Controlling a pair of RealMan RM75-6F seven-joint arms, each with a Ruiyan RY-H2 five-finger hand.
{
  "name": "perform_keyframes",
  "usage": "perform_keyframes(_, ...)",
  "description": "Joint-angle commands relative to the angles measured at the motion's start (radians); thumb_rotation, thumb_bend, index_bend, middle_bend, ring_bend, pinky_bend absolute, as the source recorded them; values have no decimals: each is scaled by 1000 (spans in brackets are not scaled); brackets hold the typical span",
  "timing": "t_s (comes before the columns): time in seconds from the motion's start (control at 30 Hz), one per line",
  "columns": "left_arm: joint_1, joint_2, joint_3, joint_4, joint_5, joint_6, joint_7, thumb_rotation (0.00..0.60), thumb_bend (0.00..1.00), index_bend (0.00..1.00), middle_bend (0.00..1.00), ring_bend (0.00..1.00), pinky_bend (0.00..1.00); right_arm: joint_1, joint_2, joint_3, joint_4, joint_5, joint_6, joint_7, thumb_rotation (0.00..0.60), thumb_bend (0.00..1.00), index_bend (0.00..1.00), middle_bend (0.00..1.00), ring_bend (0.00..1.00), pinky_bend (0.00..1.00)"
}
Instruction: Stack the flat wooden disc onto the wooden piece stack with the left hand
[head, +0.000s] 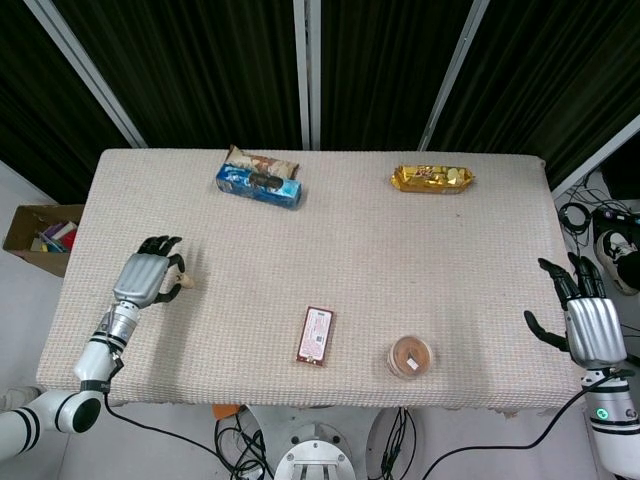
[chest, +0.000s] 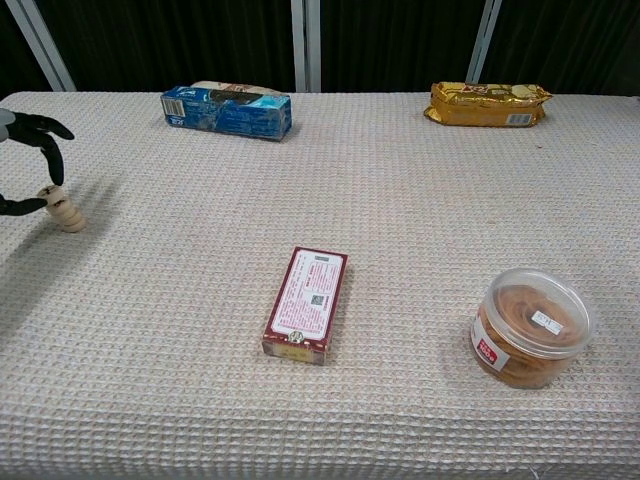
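Here the left hand pinches the disc atop the upright wooden piece stack

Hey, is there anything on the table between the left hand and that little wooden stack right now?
Nothing visible stands between them. The left hand is right at the wooden piece stack, with its fingers around the top piece. The red box and the blue packet lie well off to the side.
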Motion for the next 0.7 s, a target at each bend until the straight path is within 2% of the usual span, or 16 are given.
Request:
perform_keyframes(0.03, -1, -2, -1, 2, 0, 1, 0, 600, 366, 465, 93, 60, 93, 0, 0, 0, -1, 0, 0, -2, 600, 226, 146, 236, 0, 0)
perform_keyframes(0.7, -14, -8, -4, 6, -50, -14, 55, 600, 352, 438, 93, 60, 93, -1, -3, 1, 3, 7, -3, 3, 600, 226, 146, 236, 0, 0)
